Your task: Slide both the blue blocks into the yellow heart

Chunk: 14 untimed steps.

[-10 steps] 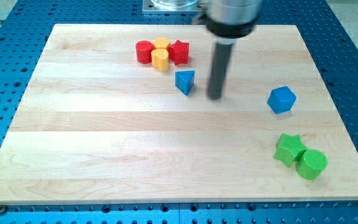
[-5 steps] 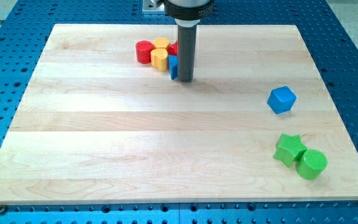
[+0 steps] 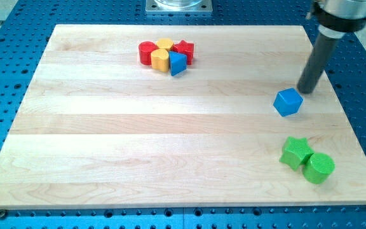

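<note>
A: Pale wood is the board [image 3: 107, 140], lying on a blue perforated table [image 3: 5, 38]. In the camera view, where are the blocks?

B: 1 cluster sits near the view's top, left of centre. The yellow heart [image 3: 162, 55] is in the middle of it, with a red cylinder [image 3: 147, 53] touching its left side and a red star [image 3: 184, 49] at the cluster's right end.

A: And the 2 blue ones?

B: The blue triangle block [image 3: 177, 63] is pressed against the yellow heart's right side, just below the red star. The blue cube-like block [image 3: 288, 102] lies well apart from that cluster, over toward the view's right.

A: Where is my tip?

B: My tip [image 3: 307, 92] rests on the board just beside the blue cube-like block, at its upper right; I cannot tell whether they touch. The rod leans up toward the view's top right corner.

A: Does it grip anything?

B: It is a bare rod with nothing to open or close, so it holds nothing.

A: Anything else?

B: 2 green blocks at the lower right, touching each other: a green star [image 3: 295, 152] and a green cylinder [image 3: 319, 168] just right of and below it.
</note>
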### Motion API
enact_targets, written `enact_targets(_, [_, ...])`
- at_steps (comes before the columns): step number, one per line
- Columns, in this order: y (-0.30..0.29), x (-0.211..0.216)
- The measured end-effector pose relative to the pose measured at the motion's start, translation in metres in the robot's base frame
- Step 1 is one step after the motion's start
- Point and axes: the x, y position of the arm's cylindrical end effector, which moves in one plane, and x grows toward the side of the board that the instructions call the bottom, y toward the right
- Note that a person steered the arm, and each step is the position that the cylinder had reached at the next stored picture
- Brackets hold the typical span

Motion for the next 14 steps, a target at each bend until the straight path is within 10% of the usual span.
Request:
enact_targets(1, [-0.016,0.051])
enact_targets(3, [-0.265,-0.037])
enact_targets(7, [-0.123,-0.037])
enact_targets(11, [-0.289,0.076])
enact_targets(14, [-0.281,-0.014])
